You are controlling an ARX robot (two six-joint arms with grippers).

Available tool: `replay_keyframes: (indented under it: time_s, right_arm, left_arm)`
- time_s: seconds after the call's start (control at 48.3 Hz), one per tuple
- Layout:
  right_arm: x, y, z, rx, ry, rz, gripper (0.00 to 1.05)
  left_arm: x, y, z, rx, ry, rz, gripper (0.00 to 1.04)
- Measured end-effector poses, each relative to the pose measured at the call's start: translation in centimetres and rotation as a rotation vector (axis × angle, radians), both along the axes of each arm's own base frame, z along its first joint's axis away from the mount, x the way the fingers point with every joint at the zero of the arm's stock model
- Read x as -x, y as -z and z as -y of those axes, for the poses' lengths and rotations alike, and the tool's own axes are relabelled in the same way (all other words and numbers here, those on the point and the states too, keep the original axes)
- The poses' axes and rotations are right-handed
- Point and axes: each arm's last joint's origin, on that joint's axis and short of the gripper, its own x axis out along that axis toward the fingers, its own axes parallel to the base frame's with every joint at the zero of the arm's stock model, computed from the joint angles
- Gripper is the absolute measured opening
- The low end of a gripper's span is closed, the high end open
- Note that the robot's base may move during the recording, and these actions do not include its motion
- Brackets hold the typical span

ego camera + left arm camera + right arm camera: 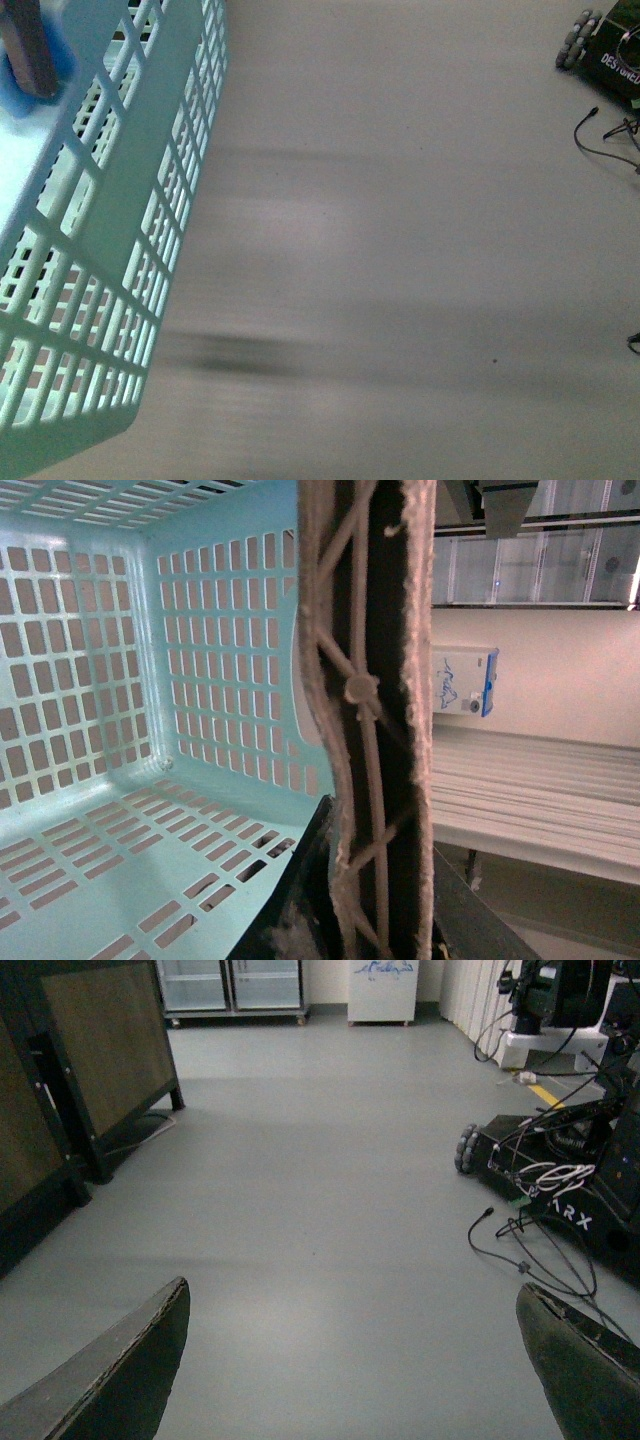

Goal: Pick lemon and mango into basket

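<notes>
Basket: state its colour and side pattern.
The basket is light teal, its sides a lattice of rectangular slots; left wrist view shows it best.

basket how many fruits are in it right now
0. The left wrist view shows the basket floor and walls bare, and no fruit shows in any view. Its brown handle hides one corner, so something could sit there.

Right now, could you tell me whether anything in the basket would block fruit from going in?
Nothing visible does: the basket looks empty inside. Its handle is clamped in the left pincer. Neither lemon nor mango is in view.
</notes>
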Motion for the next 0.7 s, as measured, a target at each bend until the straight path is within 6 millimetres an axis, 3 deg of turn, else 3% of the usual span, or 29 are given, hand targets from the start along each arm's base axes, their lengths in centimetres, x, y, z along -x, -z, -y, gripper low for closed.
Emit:
replay_keyframes:
  time_s: [0.703]
  right_arm:
    - [0.0,0.0,0.0,0.0,-0.001,0.0,0.96]
  left_arm:
    - [0.01,-0.01,0.0,0.0,0.0,0.0,0.07]
